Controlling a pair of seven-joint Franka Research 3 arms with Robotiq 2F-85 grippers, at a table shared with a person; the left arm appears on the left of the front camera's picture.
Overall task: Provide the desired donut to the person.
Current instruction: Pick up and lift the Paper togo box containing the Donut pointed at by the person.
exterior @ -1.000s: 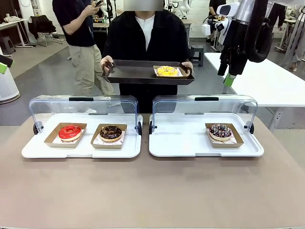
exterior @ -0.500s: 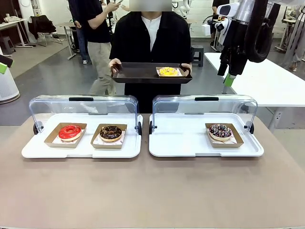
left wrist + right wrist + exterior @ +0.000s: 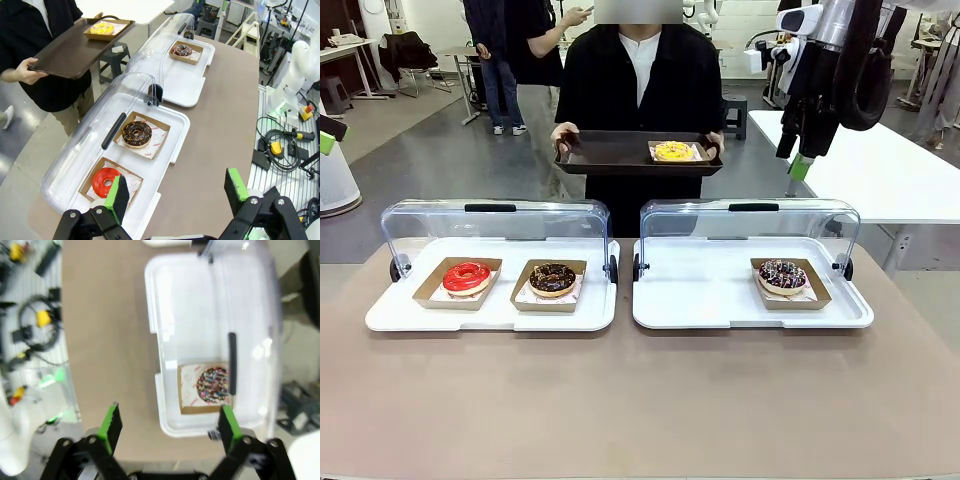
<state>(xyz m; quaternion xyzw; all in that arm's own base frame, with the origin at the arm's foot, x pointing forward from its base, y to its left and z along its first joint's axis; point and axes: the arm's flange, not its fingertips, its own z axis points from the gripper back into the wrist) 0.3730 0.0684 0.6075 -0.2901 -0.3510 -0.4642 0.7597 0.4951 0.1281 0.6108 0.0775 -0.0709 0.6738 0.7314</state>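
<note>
Retreating from left end effector [image 3: 176, 189] and right end effector [image 3: 170, 424], both gaping empty, the person [image 3: 640, 80] bore the yellow donut [image 3: 672, 150]: seemingly delivered.

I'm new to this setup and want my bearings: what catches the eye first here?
The person across the table holds a dark tray with a yellow donut. On the table, the open left case shows a red donut and a chocolate donut; the right case holds a sprinkled donut.
</note>
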